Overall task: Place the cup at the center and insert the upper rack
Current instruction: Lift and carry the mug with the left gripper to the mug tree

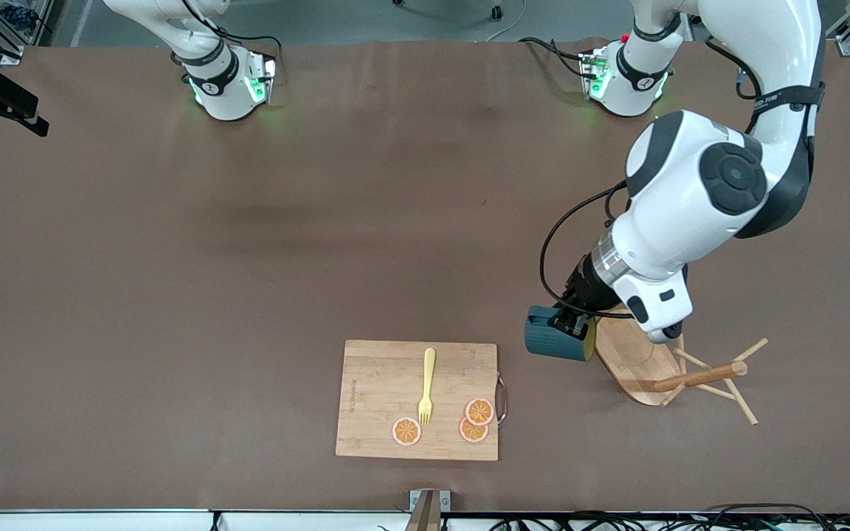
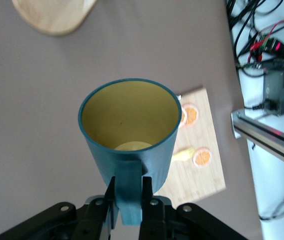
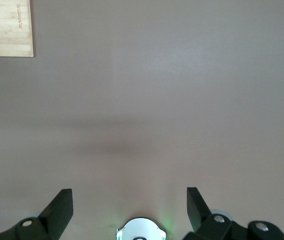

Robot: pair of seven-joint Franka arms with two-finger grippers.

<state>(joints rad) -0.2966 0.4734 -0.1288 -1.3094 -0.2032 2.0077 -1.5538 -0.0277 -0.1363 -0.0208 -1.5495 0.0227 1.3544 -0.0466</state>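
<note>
Left pincer [image 1: 571, 322] is clenched on the handle [image 2: 129, 192] of the dark teal cup [image 1: 559, 342], one finger on each side of the handle in the left wrist view; the cup is carried on its side, mustard-yellow inside facing the wrist camera, apparently clear of the tabletop [image 1: 248, 243] (contact cannot be ruled out from the front view). Step in hand, by my reading: second half of the task, moving the cup toward the rack. Next move calls for carrying it to the mug-tree rack, fitting it onto an upper peg and only then letting go. Just beside the cup stands the mug-tree rack [image 1: 679, 369], upright with its oval base flat on the table and its pegs splayed; it is not yet handled. The bamboo cutting board [image 1: 417, 400] with a yellow fork [image 1: 426, 385] and orange slices [image 1: 478, 411] sits nearer the front camera. Right pincer [image 3: 130, 212] waits released, high over bare tabletop near its own base.
</note>
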